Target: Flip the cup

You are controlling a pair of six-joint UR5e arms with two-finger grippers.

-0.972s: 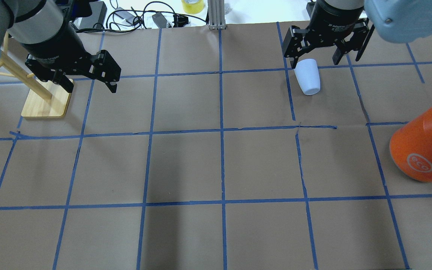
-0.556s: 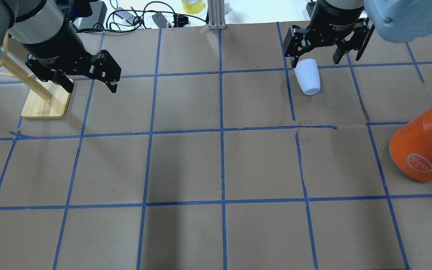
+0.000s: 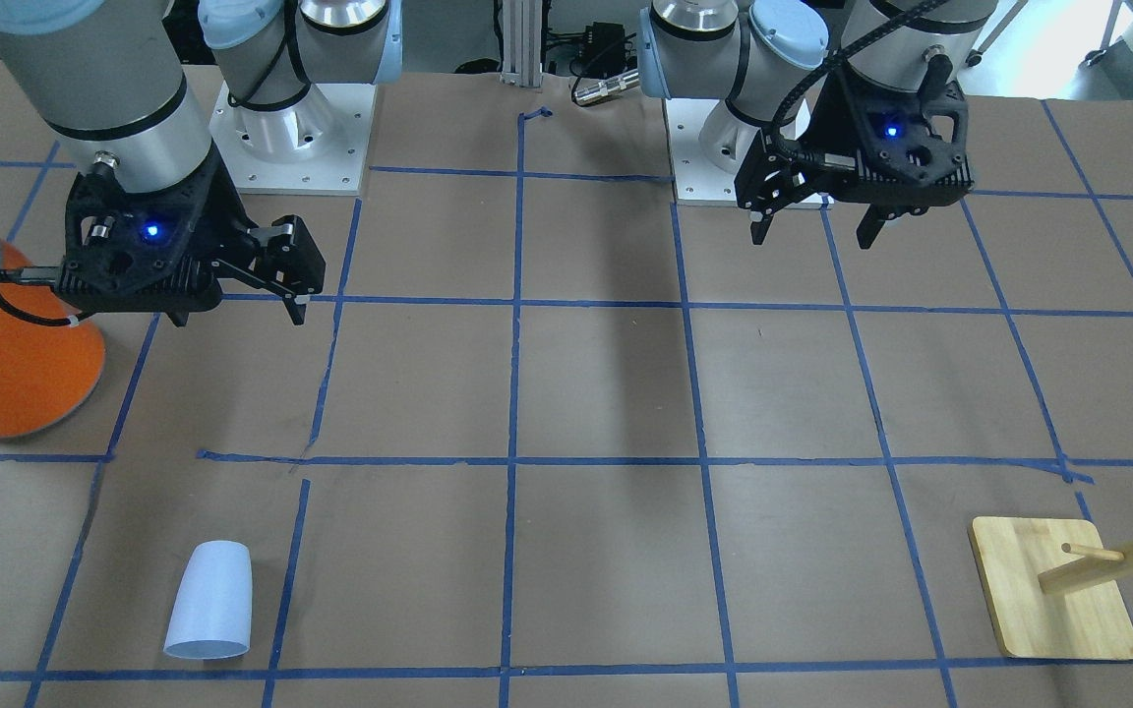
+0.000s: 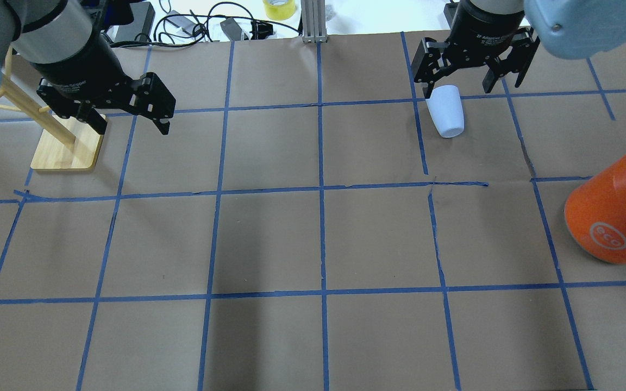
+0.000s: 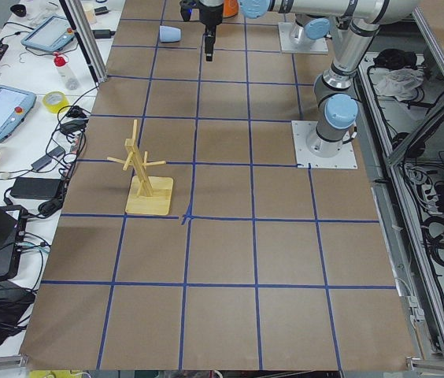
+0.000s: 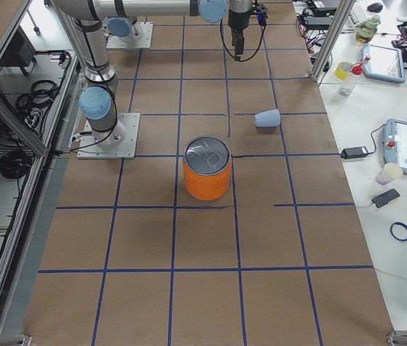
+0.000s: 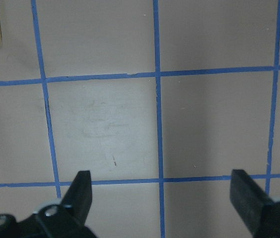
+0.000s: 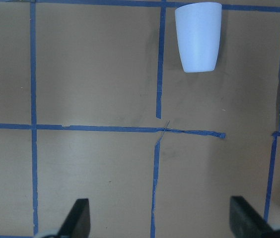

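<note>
The pale lavender-blue cup (image 4: 446, 111) lies on its side on the brown paper, wide end away from the robot. It also shows in the front view (image 3: 209, 600), the right wrist view (image 8: 198, 35) and the side views (image 6: 267, 118) (image 5: 170, 33). My right gripper (image 4: 473, 86) (image 3: 237, 315) (image 8: 160, 223) is open and empty, raised above the table, with the cup well ahead of its fingers. My left gripper (image 4: 131, 127) (image 3: 812, 236) (image 7: 162, 198) is open and empty, raised over bare paper far from the cup.
A large orange can (image 4: 612, 217) (image 3: 6, 364) with a silver top stands at the table's right side. A wooden peg stand (image 4: 66, 146) (image 3: 1048, 590) stands on the left, beside my left gripper. Cables (image 4: 199, 24) and a yellow tape roll (image 4: 279, 8) lie beyond the far edge.
My right gripper has shifted very slightly toward the far side. The cup and the left arm have not moved.
</note>
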